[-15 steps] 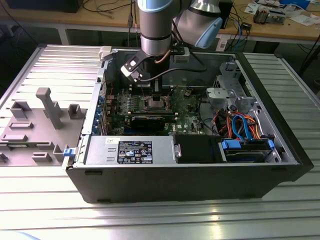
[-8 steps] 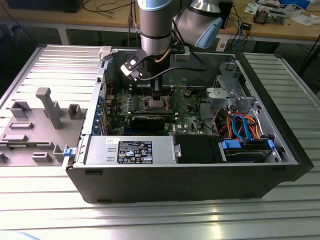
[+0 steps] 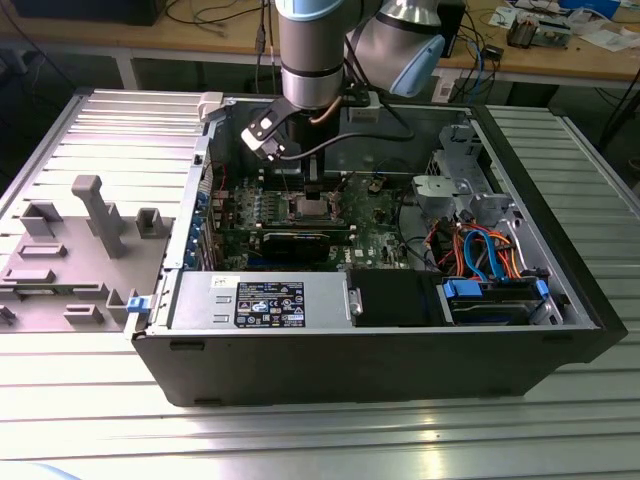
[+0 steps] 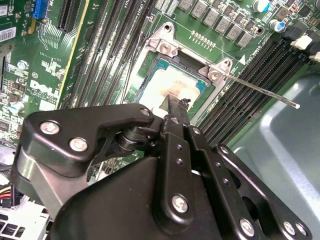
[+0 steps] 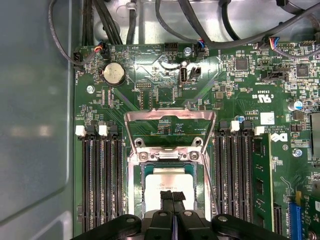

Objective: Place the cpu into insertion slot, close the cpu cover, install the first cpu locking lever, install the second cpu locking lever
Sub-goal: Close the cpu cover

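You are looking at a ribbed metal desk (image 3: 300, 440) that carries an open computer case (image 3: 350, 360), with a grey fixture tray (image 3: 70, 260) lying just beside it on the exterior view's left. Your arm (image 3: 310, 50) reaches down from above into the case, over the green motherboard (image 3: 370, 235). In the first wrist view you see that board (image 5: 240, 100) with long black memory slots (image 5: 102, 185) on both sides of the socket. The cpu cover (image 5: 170, 115) stands flipped up off the socket on its hinge, and the board shows through its square window. The insertion slot (image 5: 134, 180) lies uncovered beside it, silver rim all round. The cpu (image 5: 170, 180) sits flat inside that slot, its pale metal top facing up; you can check it in the second wrist view too (image 4: 162, 85). Your claw (image 5: 172, 196) hangs right over the chip with its two black fingertips (image 5: 166, 196) pressed together and nothing between them; you cannot tell whether they touch the chip's top. In the second wrist view one thin locking lever (image 4: 260, 90) juts out sideways from the socket corner, unlatched, over the memory slots.
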`<state>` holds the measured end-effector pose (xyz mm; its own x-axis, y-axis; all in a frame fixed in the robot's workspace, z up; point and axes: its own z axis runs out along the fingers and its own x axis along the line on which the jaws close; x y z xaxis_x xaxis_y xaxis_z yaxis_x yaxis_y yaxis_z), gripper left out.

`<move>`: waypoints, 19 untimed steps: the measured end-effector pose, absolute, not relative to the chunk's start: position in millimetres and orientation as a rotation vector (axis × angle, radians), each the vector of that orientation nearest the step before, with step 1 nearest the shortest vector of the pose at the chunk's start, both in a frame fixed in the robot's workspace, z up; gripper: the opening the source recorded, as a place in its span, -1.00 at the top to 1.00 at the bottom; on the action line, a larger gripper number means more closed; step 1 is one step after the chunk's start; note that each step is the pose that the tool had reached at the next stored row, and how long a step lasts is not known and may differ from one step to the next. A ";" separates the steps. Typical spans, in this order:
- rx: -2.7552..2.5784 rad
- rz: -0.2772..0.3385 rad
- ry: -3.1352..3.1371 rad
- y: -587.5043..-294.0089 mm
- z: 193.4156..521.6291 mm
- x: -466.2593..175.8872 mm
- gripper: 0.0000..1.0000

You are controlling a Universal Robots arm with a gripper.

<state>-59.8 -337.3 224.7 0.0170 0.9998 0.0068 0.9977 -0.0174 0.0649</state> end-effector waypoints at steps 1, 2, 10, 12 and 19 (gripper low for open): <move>2.210 0.078 2.172 -337.3 224.9 -59.8 0.79; 2.210 0.079 2.172 -337.3 225.0 -59.8 0.79; 2.210 0.078 2.173 -337.3 227.0 -59.8 0.79; 2.211 0.078 2.173 -337.3 227.9 -59.8 0.79; 2.211 0.076 2.173 -337.3 229.7 -59.8 0.79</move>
